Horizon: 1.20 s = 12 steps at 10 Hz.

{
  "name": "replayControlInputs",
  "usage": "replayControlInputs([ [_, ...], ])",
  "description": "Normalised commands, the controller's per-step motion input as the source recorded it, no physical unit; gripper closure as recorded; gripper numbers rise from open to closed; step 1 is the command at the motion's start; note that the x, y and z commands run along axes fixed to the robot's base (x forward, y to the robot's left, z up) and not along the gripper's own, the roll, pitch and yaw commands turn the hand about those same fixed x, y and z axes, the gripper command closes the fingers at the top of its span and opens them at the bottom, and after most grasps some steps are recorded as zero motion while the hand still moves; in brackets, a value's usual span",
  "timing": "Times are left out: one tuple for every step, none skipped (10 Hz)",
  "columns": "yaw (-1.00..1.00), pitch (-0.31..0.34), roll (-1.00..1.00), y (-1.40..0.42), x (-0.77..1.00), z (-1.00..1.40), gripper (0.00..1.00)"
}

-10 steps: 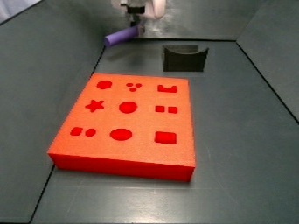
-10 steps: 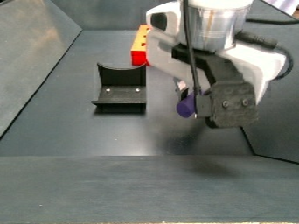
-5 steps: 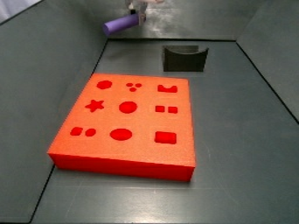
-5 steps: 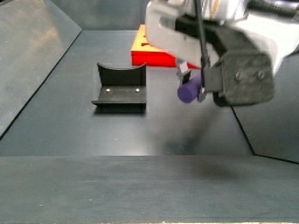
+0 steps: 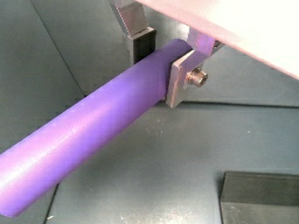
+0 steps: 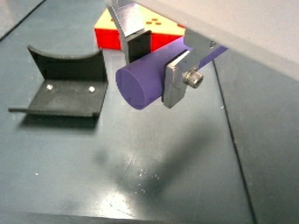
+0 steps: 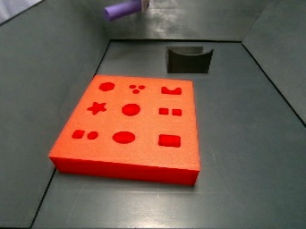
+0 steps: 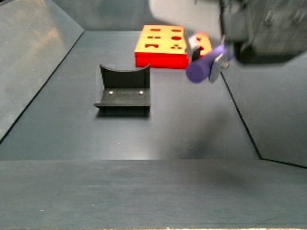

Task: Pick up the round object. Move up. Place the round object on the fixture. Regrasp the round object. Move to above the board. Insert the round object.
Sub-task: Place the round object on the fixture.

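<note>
Peg handling, lift phase; items listed by size.

Desk (image 7: 251, 170): dark grey floor, unchanged over the last second. It carries the board and fixture only; nothing else rests on it.

Board (image 7: 129, 123): orange-red slab with shaped holes, lying flat and untouched. In a wrist view only its near side and part of its top show, behind the tool.

Fixture (image 8: 122, 88): dark notched bracket, standing apart from the board's end. Its notch is vacant in both side views and in a wrist view (image 6: 61, 83).

Tool (image 6: 158, 63): closed on the peg, one silver finger (image 5: 187, 77) pressed flat to the peg's side, the dark pad opposite. Since a second ago it has risen steadily and now sits at the top edge of a side view, its body mostly out of frame or blurred.

Peg (image 5: 96, 133): purple cylinder, held roughly level and crosswise between the fingers, most of its length sticking out to one side. Lifted with the tool, it is now high above the desk (image 7: 121, 10) and clear of everything (image 8: 202, 67).

Reading: pick-up appears complete and the upward move well advanced or finished. Placing the peg on the fixture is judged the next step; it calls for travel sideways and down to the notch.
</note>
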Motion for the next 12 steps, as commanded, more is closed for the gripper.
replayControlInputs([
  [0.01,0.089,0.05,0.0,-0.01,0.54,1.0],
  [0.01,0.091,0.05,0.01,-0.01,0.45,1.0],
  [0.01,0.104,0.05,0.0,0.0,0.25,1.0],
  [1.0,0.026,0.14,-1.0,0.92,0.19,1.0],
  [1.0,0.031,0.15,-1.0,0.93,0.13,1.0],
  [1.0,0.044,0.17,-1.0,0.98,0.12,1.0],
  [1.0,0.058,0.18,-0.97,1.0,0.12,1.0],
  [1.0,0.076,0.2,-0.9,1.0,0.1,1.0],
  [1.0,0.097,0.22,-0.8,1.0,0.09,1.0],
  [1.0,0.136,0.24,-0.65,1.0,0.07,1.0],
  [0.91,0.166,0.25,-0.51,1.0,0.06,1.0],
  [0.74,0.169,0.21,-0.43,1.0,0.06,1.0],
])
